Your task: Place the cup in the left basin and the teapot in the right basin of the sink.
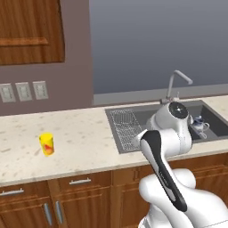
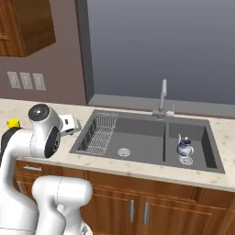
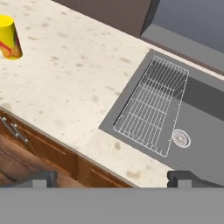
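Speckled beige stone desk (image 1: 84,133), wood cabinets below. Dark grey double sink (image 2: 147,137): wider left basin (image 2: 137,140) with wire rack (image 2: 98,133) and round drain, narrower right basin (image 2: 202,142) holding the glossy blue-and-white teapot (image 2: 184,148), upright. Yellow cup (image 1: 46,144) with red patches stands on the desk, well left of the sink. End effector (image 3: 111,177) spread wide, empty, over the desk edge; fingertips partly cut off.

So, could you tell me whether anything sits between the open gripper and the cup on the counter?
Nothing visible does. In the hand view only bare speckled counter lies between the open gripper and the upright cup. The wire rack sits off to the side in the left basin.
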You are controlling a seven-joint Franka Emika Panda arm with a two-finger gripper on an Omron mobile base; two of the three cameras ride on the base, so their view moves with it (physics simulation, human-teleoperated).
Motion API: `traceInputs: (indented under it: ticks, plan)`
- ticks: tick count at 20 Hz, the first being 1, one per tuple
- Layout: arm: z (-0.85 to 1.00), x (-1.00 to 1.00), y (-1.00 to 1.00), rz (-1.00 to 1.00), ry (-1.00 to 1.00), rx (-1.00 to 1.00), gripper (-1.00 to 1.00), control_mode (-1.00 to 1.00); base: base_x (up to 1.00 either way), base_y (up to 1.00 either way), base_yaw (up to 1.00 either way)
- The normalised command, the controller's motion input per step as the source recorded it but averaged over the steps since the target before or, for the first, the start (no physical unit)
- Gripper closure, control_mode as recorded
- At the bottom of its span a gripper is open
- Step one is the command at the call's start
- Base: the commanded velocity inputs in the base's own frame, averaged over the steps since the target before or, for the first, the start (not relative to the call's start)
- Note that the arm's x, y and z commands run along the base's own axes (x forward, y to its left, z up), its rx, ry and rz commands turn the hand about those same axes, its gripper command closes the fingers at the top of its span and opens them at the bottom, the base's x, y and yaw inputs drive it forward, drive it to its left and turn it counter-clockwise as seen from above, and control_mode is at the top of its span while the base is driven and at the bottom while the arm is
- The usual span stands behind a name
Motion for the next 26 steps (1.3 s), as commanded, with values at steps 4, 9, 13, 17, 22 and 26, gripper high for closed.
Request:
traceInputs:
  ticks: [4, 9, 13, 17, 22, 26]
  plan:
    - [0.00, 0.00, 0.00, 0.00, 0.00, 0.00, -1.00, 1.00, 0.00, 0.28, 0.00]
    - [0.00, 0.00, 0.00, 0.00, 0.00, 0.00, -1.00, 1.00, 0.00, -0.04, 0.00]
    - [0.00, 0.00, 0.00, 0.00, 0.00, 0.00, -1.00, 1.00, 0.13, -0.20, 0.00]
    - [0.00, 0.00, 0.00, 0.00, 0.00, 0.00, -1.00, 1.00, 0.34, -0.03, 0.00]
    - [0.00, 0.00, 0.00, 0.00, 0.00, 0.00, -1.00, 1.00, 0.17, 0.00, -0.01]
    - [0.00, 0.00, 0.00, 0.00, 0.00, 0.00, -1.00, 1.00, 0.00, 0.04, 0.00]
